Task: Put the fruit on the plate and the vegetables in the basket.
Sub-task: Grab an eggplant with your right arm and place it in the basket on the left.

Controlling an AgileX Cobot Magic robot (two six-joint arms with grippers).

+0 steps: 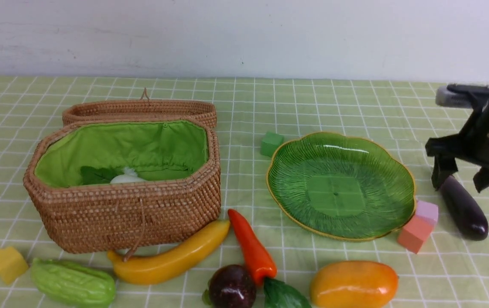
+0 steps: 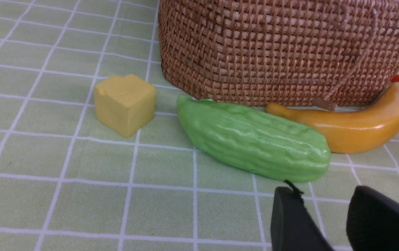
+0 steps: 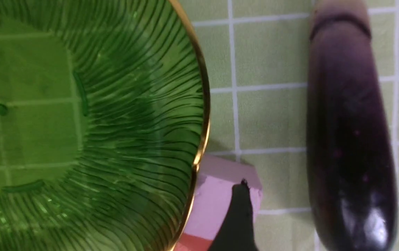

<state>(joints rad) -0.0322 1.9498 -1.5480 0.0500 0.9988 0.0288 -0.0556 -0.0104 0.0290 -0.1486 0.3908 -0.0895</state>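
Basket (image 1: 129,214) with probable white radish (image 1: 127,177) inside; right pincer (image 1: 459,185) apart astride eggplant (image 1: 466,211) near plate (image 1: 338,188); left pincer (image 2: 325,195) apart.

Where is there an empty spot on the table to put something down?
The widest bare cloth lies behind the plate and green cube, toward the wall. More lies left of the basket. The front edge is crowded: gourd, banana, carrot, purple fruit, mango. Right of the plate, the pink cubes, eggplant and right gripper fill the room.

Right claw (image 1: 460,184), jaws apart, over eggplant (image 1: 466,211) beside plate (image 1: 340,188)
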